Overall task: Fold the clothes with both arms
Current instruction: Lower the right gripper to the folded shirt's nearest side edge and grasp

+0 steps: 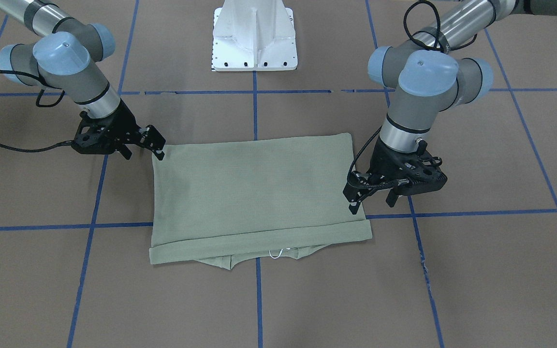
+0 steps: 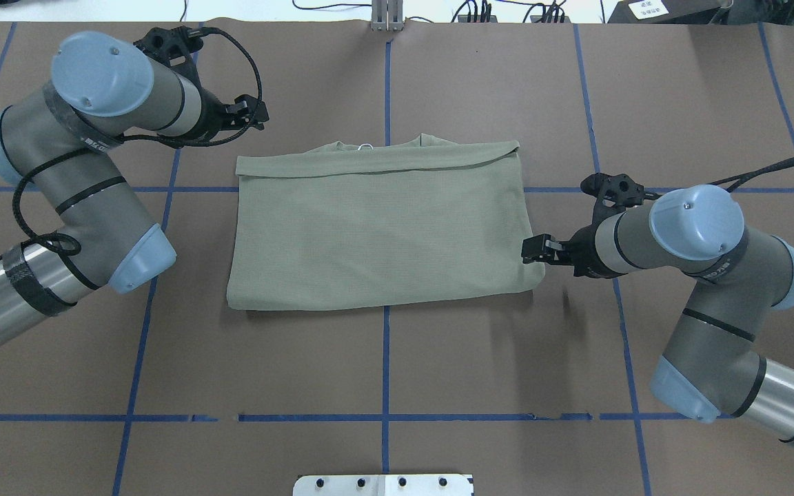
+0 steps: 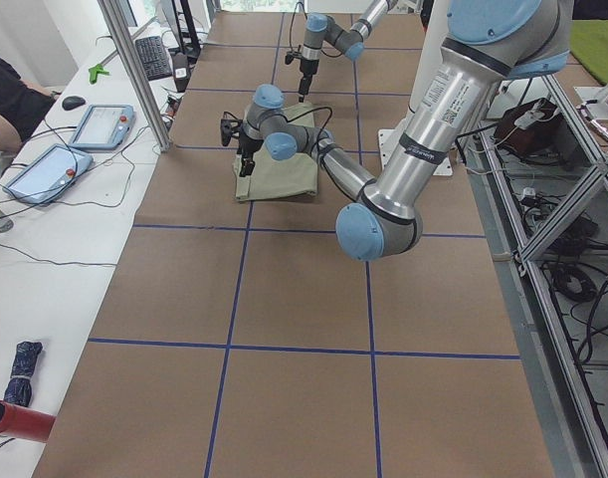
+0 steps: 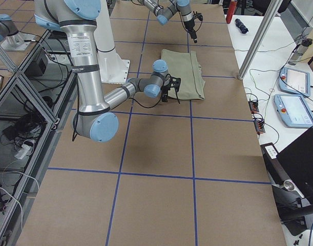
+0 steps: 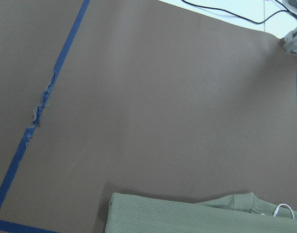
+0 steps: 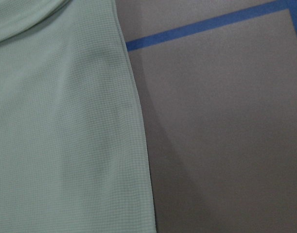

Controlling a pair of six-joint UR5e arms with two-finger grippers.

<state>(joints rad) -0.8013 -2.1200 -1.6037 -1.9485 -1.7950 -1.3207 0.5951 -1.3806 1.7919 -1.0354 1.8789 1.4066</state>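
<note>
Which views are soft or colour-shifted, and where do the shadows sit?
Right wrist view: the softest; the shirt is rendered pale mint, with a broad dim shadow on the table beside its edge. Left wrist view: sharp, with a thin shadow along the shirt's far edge. Overhead view: flat, even light and one faint shadow smudge on the table right of the shirt. Side views: wide-angle, shirt small and low in detail.

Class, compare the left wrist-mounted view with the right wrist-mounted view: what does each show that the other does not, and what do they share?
Only the left wrist view: the collar edge of the shirt with a white tag loop, a frayed stretch of blue tape, and cables beyond the far edge of the table. Only the right wrist view: the shirt's straight side edge up close and a corner of tape lines. Both: the green shirt, brown table and blue tape.
</note>
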